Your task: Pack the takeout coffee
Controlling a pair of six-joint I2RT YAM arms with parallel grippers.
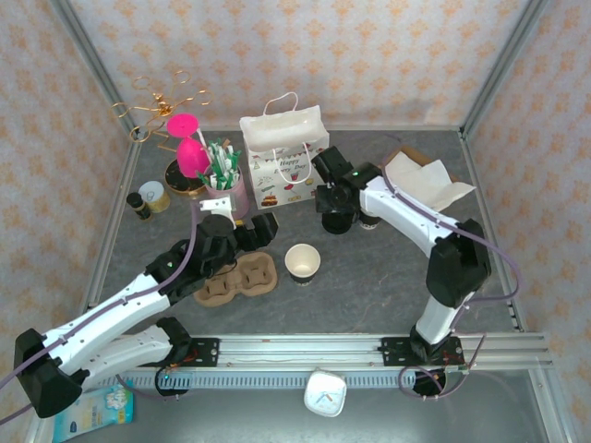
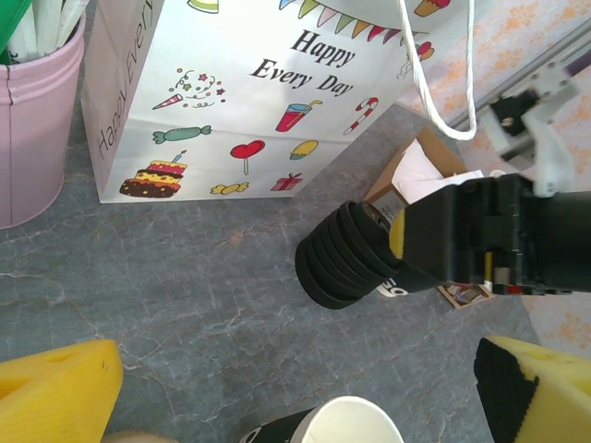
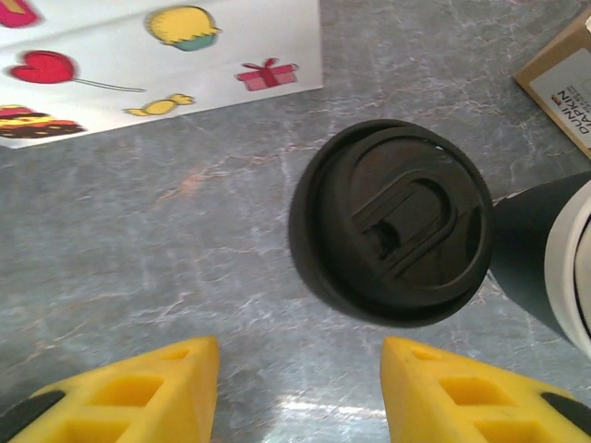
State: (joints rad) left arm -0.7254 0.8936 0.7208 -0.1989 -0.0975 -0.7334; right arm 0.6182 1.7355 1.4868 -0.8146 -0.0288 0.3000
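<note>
The takeout coffee cup (image 1: pixel 303 262) stands upright and open-topped on the grey table, dark outside and white inside; its rim (image 2: pixel 355 425) shows at the bottom of the left wrist view. My left gripper (image 1: pixel 259 233) (image 2: pixel 295 397) is open just left of the cup, holding nothing. My right gripper (image 1: pixel 334 220) (image 3: pixel 300 388) hovers over a pile of black lids (image 3: pixel 392 221) (image 2: pixel 346 258), its yellow fingers (image 3: pixel 138 388) apart with only table between them, short of the pile's near edge.
A white "Happy Every Day" gift bag (image 1: pixel 284 157) stands behind the lids. A brown cup carrier (image 1: pixel 240 277) lies left of the cup. A pink bucket (image 2: pixel 37 120) of sachets stands left, a napkin box (image 1: pixel 420 180) right. A dark, white-rimmed cup stack (image 3: pixel 545 249) lies beside the lids.
</note>
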